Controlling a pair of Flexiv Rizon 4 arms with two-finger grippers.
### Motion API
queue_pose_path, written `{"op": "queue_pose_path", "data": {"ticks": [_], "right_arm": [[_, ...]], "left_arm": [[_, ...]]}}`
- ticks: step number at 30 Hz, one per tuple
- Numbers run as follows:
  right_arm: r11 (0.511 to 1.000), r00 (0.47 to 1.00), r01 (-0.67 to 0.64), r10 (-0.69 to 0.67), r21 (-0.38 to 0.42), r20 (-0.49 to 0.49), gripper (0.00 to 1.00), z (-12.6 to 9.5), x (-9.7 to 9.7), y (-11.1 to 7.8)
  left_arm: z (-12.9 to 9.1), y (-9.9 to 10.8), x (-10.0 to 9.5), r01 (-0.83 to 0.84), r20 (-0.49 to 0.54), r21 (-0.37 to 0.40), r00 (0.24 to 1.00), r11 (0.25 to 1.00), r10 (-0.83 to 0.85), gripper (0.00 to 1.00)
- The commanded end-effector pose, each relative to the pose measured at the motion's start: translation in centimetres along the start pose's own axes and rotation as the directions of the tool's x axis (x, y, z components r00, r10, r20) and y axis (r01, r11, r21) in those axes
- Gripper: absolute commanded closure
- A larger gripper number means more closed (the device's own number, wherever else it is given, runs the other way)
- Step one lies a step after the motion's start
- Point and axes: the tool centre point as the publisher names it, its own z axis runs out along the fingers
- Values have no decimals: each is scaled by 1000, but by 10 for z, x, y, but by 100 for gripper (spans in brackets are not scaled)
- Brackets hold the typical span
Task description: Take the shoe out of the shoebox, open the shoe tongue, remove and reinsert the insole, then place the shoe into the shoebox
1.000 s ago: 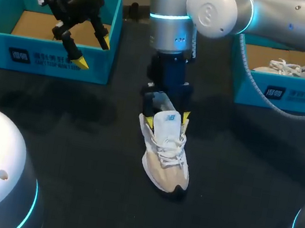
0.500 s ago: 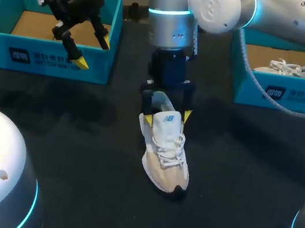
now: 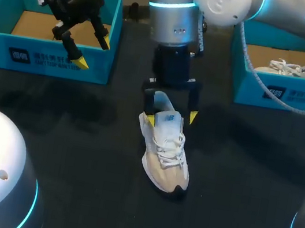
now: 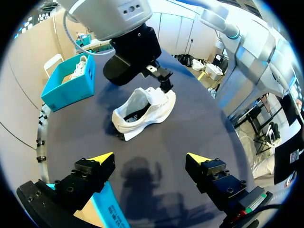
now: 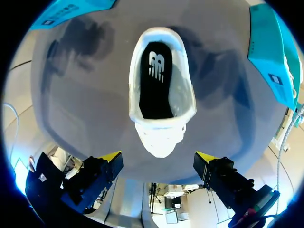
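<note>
A white and beige shoe [image 3: 164, 154] lies on the dark table, toe towards the front edge. My right gripper [image 3: 171, 118] hangs open just above its heel opening, yellow tips on either side of the tongue [image 3: 168, 124] without touching. Looking down from the right wrist, the black insole [image 5: 154, 83] lies flat inside the shoe [image 5: 186, 97], and the white tongue [image 5: 160, 137] sits just ahead of the open right gripper [image 5: 159, 156]. My left gripper [image 3: 93, 52] is open and empty over the front wall of the left shoebox [image 3: 55, 64]. Its wrist view has the shoe [image 4: 142, 111] well beyond the left gripper [image 4: 152, 159].
The left teal shoebox has only a brown cardboard floor inside. A second teal shoebox [image 3: 287, 97] at the right back holds another white shoe [image 3: 289, 68]. Dark tabletop lies around the shoe and towards the front.
My right gripper has risen a little above the shoe's collar and its tips stand slightly farther from the tongue. The shoe and the left arm have stayed where they were.
</note>
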Motion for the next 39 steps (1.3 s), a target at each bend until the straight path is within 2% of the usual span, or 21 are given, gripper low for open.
{"op": "queue_pose_path", "data": {"ticks": [1, 2, 3, 4, 13, 23, 32, 39], "right_arm": [[1000, 999, -10, 9, -27, -35, 73, 14, -3, -9], [1000, 999, -11, 10, -26, -41, 84, 16, -2, -9], [1000, 999, -11, 10, -25, -43, 89, 16, -2, -9], [1000, 999, -11, 10, -23, -44, 90, 17, -1, -8], [1000, 999, 11, -12, -18, -52, 91, 15, 6, 14], [999, 997, 34, -36, -26, -67, 89, 27, 5, 35], [1000, 1000, 10, -10, 12, -13, 82, 26, 8, 41], [1000, 998, -18, 17, 7, 52, 85, 31, 11, 49]], "left_arm": [[0, 0, 1, 0, 1, -3, 1000, 1000, 0, 0], [0, 0, 1, 0, 1, -3, 1000, 1000, 0, 0], [0, 0, 1, 0, 1, -3, 1000, 1000, 0, 0], [0, 0, 1, 0, 1, -3, 1000, 1000, 0, 0], [0, 0, 1, 0, 1, -3, 1000, 1000, 0, 0], [0, 0, 1, 0, 1, -3, 1000, 1000, 0, 0], [0, 0, 1, 0, 1, -3, 1000, 1000, 0, 0], [0, 0, 1, 0, 1, -3, 1000, 1000, 0, 0]]}}
